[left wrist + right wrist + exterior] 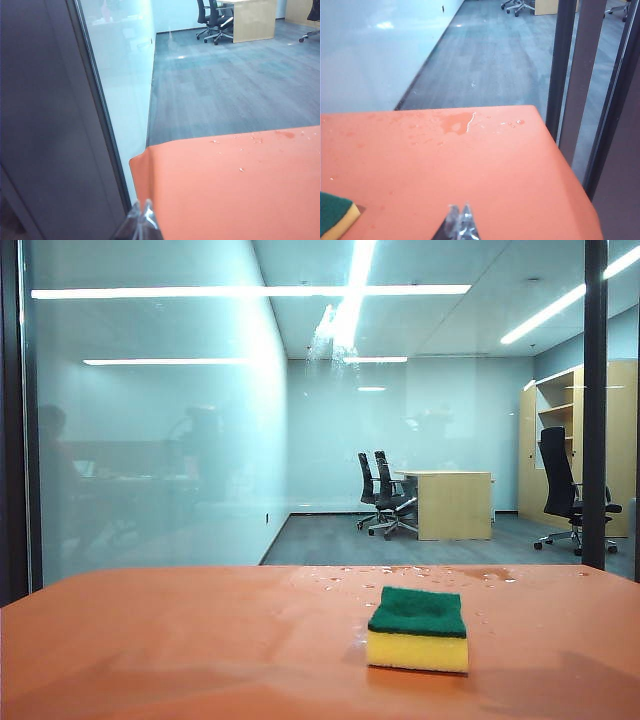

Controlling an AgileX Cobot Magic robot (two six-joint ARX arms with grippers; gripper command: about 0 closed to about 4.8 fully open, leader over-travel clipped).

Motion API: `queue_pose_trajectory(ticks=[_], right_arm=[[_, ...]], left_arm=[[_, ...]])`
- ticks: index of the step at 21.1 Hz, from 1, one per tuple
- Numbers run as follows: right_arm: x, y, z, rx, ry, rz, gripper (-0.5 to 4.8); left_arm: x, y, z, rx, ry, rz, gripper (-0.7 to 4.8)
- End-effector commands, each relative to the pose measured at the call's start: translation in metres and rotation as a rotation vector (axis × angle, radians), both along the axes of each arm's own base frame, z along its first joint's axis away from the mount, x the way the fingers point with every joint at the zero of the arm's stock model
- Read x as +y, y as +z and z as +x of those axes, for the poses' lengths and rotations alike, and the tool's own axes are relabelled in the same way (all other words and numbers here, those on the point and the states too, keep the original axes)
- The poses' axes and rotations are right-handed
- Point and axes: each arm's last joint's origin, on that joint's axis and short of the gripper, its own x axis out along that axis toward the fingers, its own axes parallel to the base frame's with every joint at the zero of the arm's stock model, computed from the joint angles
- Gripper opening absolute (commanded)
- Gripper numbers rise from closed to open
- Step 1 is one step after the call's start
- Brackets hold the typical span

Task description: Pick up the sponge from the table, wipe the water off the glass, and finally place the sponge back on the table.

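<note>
rectangular yellow foam sponge with green scouring top (417, 630): on flat orange-red desk (180, 640), right of centre, near front edge. water droplets (420, 573): far edge, by clear glass pane (150, 440). left gripper (141, 220): near left corner, jaws clenched, empty. right gripper (460, 220): near right edge, jaws clenched, empty.

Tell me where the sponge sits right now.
In the exterior view the sponge lies flat on the orange table, right of centre near the front, green side up, with droplets behind it toward the glass.
</note>
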Motion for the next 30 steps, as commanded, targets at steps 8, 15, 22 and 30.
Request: queue_pose_trajectory(ticks=[8,15,22,30], right_arm=[[0.0,-0.001,0.0,-0.002,0.006,-0.03,-0.09],[0.0,-0.013,-0.002,0.122,0.008,-0.031,-0.09],[0.0,-0.015,-0.003,0.148,0.001,-0.033,-0.09],[0.0,-0.015,-0.003,0.147,0.003,-0.032,-0.09]], left_arm=[[0.0,0.002,0.0,-0.011,0.015,0.004,-0.05],[0.0,0.002,0.0,-0.011,0.012,0.003,-0.06],[0.0,0.002,0.0,-0.011,0.012,0.003,-0.06],[0.0,0.002,0.0,-0.011,0.012,0.003,-0.05]])
